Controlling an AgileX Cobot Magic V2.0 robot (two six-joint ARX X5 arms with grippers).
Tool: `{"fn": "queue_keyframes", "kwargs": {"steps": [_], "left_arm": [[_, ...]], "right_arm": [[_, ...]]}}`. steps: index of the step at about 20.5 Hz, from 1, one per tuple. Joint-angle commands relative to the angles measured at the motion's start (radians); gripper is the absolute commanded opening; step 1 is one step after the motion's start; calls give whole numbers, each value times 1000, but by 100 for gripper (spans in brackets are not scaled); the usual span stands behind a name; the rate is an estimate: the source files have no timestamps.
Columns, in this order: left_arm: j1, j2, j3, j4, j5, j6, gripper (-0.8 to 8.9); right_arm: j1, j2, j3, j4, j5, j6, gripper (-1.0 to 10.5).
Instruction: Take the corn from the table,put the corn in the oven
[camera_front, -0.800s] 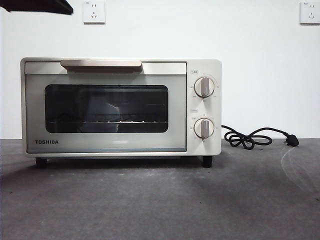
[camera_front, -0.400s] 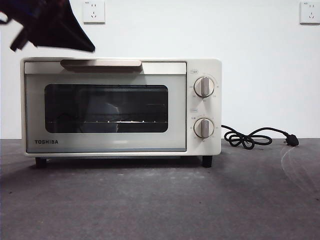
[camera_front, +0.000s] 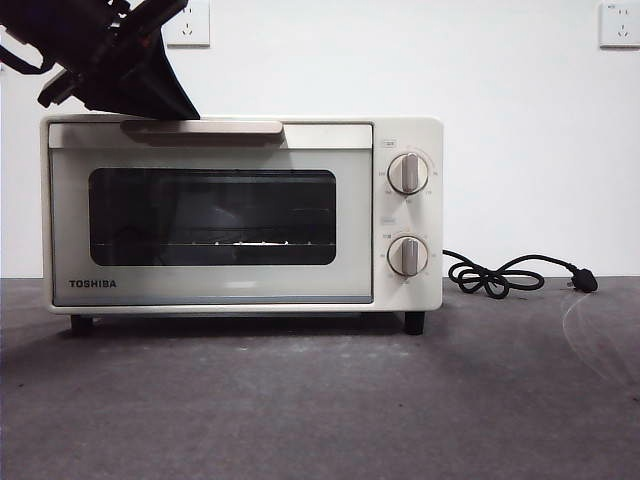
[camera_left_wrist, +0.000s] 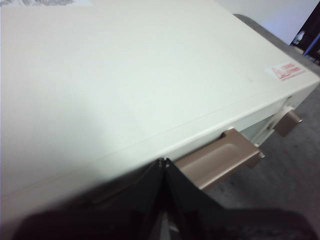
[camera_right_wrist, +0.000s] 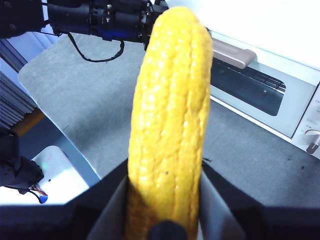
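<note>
Left gripper (camera_left_wrist: 164, 165): two matte black jaws, wedge-shaped, narrowing to thin tips, showing a plain dark housing behind. In front view it's looking like a big black angular wedge (camera_front: 150, 80) with a looping black cable at its side. Right gripper (camera_right_wrist: 165, 200): black jaws with flat pale grey inner faces, broad black base. From the right wrist camera the other arm is appearing as a black segmented body with small screws, bluish parts and a hanging black cable.
</note>
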Motion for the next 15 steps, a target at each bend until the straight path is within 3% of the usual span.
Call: {"fn": "queue_keyframes", "kwargs": {"steps": [1, 10, 15], "left_arm": [[-8, 11, 0, -15, -23, 43, -6], [-16, 11, 0, -134, -14, 43, -6], [-37, 11, 0, -230, -12, 63, -6]], "right_arm": [[2, 0, 3, 6, 4, 6, -12], [2, 0, 3, 6, 6, 0, -12], [2, 0, 3, 6, 47, -1, -12]]}}
